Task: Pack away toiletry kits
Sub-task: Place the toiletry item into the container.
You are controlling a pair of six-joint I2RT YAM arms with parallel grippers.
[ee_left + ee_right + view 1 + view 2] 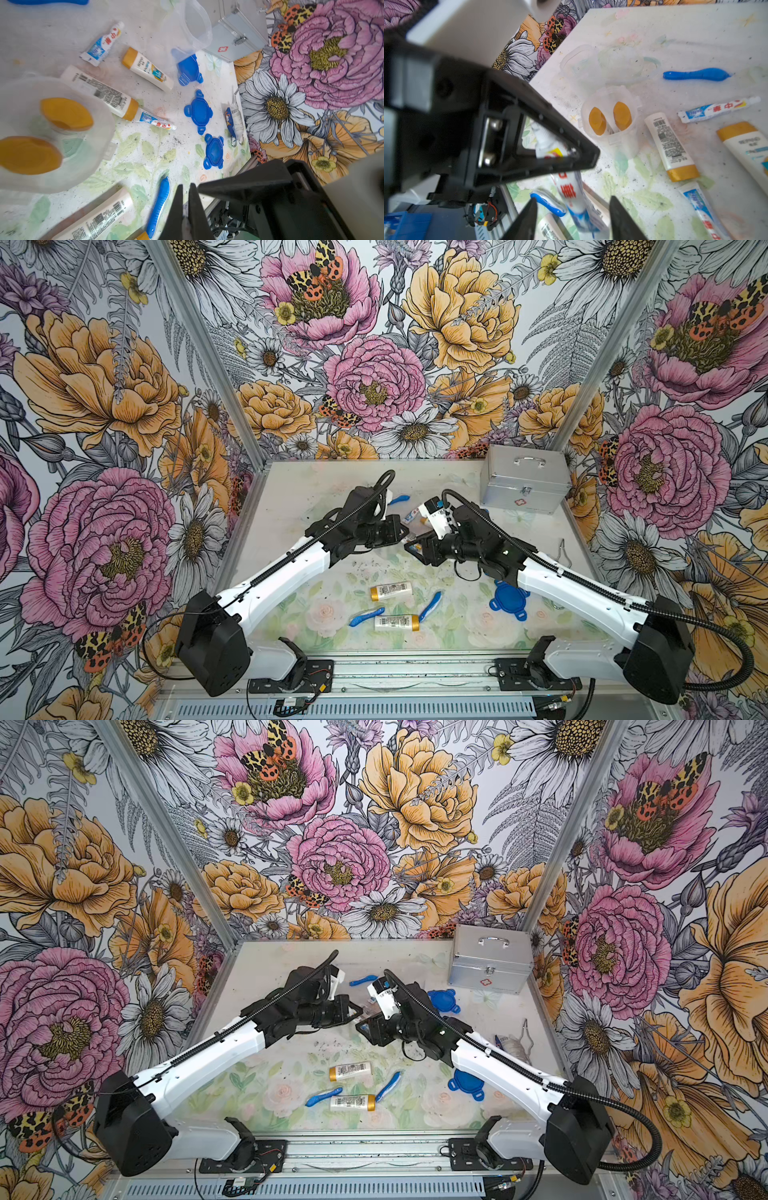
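White toothpaste tube, pinched thinly by left gripper twelve o'clock of the bottles, could be dropped, right gripper being spread

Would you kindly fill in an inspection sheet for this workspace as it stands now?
Surface: table, floral mat, dark specks scattered.
Job's things: clear cup upright holding two gold-capped bottles; other bottles, blue toothbrushes, loose toothpaste tubes and three blue lids lie around.
Clutter: closed silver case at the far right; small packet by the right edge.
End effectors: left end effector shut on a toothpaste tube; right end effector open around the same tube.
Cables: black conduit along each arm.
Surroundings: floral walls on three sides.
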